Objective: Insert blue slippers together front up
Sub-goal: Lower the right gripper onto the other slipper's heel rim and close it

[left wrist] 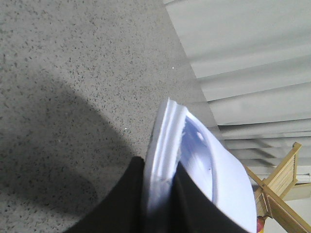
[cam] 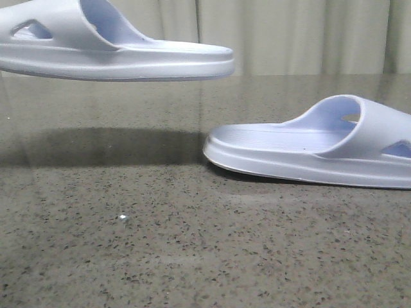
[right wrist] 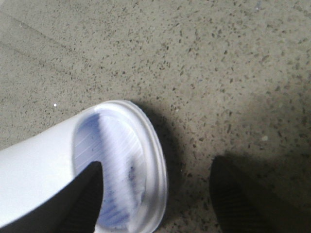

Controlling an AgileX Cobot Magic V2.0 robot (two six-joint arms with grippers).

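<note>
One pale blue slipper (cam: 128, 58) hangs level in the air at the upper left of the front view, its strap toward the left edge. In the left wrist view my left gripper (left wrist: 159, 165) is shut on this slipper's (left wrist: 199, 160) sole edge. The other blue slipper (cam: 308, 151) lies flat on the table at the right, its open end pointing left. In the right wrist view my right gripper (right wrist: 158, 165) is open. One finger (right wrist: 90, 189) is over that slipper's (right wrist: 121, 141) ribbed footbed, the other finger (right wrist: 228, 189) is over the table. Neither gripper shows in the front view.
The table (cam: 192, 256) is dark speckled stone with a small white speck (cam: 122, 218) on it. A pale pleated curtain (cam: 295, 38) hangs behind the table. A wooden frame (left wrist: 286, 170) stands beyond the table in the left wrist view.
</note>
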